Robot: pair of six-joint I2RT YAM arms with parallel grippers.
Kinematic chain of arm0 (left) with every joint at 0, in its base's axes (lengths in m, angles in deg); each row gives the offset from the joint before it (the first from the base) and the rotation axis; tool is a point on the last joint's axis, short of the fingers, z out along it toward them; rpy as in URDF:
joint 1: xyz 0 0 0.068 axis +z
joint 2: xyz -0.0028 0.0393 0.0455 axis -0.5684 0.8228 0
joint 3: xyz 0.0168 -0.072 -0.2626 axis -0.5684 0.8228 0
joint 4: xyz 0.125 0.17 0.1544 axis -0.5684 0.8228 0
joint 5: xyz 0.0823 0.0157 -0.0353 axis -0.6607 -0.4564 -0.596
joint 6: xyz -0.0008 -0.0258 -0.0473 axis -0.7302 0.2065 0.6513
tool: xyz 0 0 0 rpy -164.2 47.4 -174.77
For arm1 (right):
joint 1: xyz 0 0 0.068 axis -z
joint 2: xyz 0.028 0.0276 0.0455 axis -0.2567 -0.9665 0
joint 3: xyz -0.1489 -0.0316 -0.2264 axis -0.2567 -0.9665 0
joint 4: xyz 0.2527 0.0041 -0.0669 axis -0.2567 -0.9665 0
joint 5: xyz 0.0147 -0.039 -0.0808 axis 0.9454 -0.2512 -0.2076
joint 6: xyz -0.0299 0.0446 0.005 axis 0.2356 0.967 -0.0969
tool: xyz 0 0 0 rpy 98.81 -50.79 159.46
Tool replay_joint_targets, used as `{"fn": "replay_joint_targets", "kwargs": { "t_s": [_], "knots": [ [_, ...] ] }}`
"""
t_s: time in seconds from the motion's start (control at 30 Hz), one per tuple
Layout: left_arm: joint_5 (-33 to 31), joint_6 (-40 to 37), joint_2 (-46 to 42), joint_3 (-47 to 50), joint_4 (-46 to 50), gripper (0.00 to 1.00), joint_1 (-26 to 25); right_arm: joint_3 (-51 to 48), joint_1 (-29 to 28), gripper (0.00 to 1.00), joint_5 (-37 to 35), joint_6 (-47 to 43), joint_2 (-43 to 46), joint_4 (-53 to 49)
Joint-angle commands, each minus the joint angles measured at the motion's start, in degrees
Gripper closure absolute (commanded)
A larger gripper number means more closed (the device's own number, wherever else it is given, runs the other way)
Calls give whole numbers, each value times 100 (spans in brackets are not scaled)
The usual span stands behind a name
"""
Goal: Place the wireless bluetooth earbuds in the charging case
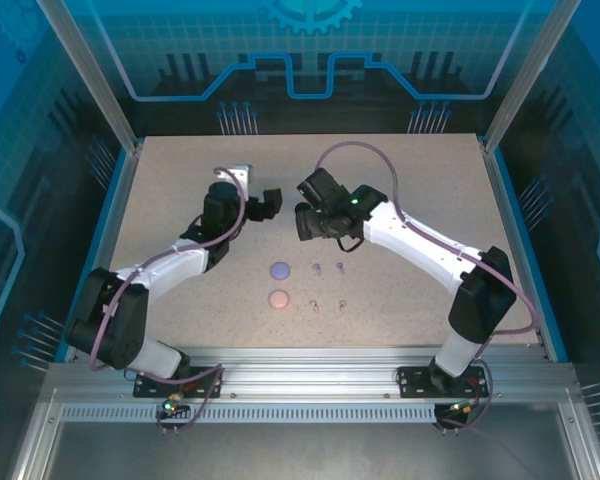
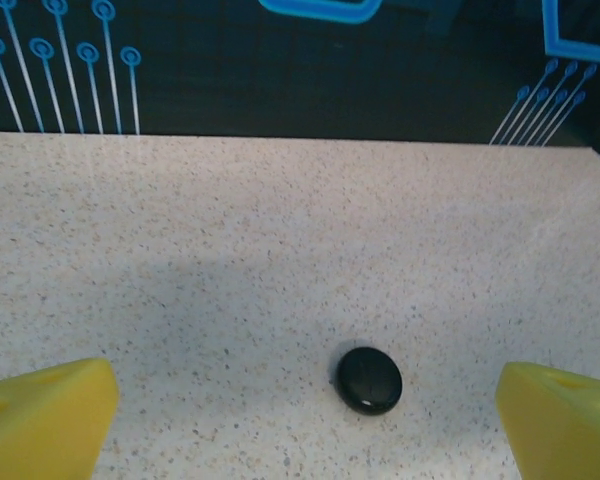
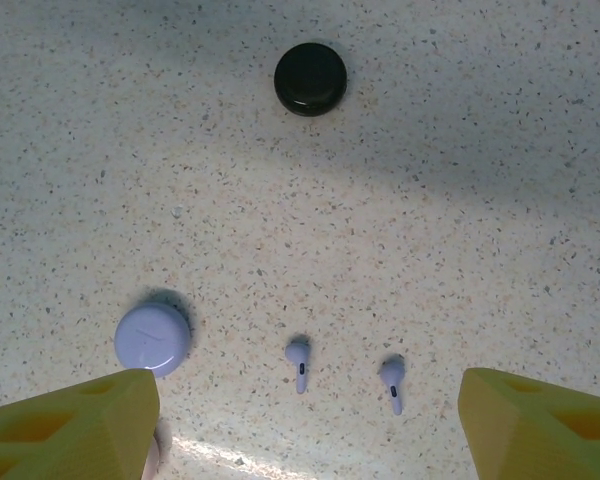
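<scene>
Risks flicking one of the tiny lavender earbuds [image 3: 299,362], loose on the surface [image 3: 480,200] just right of the shut lavender case [image 3: 152,338], by closing the spread, empty right claw [image 3: 308,425] off-centre, with the left claw [image 2: 305,425] spread wider and empty over the black case [image 2: 370,380] farther back.

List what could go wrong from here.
1. Lavender earbuds are tiny beside the wide-open right fingers; a pinch may flick one away.
2. Lavender case and black case look shut; nothing goes in until a lid opens, and a round case may slide.
3. Left fingers and right fingers sit close together in the top view; arms could clash.
</scene>
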State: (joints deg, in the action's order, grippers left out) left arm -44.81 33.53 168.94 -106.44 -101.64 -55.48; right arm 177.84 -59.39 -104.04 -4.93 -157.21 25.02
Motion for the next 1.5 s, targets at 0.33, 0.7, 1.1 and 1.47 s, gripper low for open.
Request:
{"fn": "replay_joint_targets", "kwargs": {
  "t_s": [0.33, 0.7, 1.1, 1.47],
  "knots": [
    [-1042, -1123, -80, 582, -1549, 1, -711, 1191, -556, 20, -263, 353, -1099, -746],
    [-908, -288, -881, 519, -445, 1, -711, 506, -724, 20, -36, 704, -807, -398],
    [-1141, 468, -1432, 303, 442, 1, -676, -199, -865, 21, 354, 1133, -850, -429],
    [-1286, 1066, -1695, 332, 1186, 1, -294, 157, -1080, 20, 730, 1594, -1531, -280]
  ]
}}
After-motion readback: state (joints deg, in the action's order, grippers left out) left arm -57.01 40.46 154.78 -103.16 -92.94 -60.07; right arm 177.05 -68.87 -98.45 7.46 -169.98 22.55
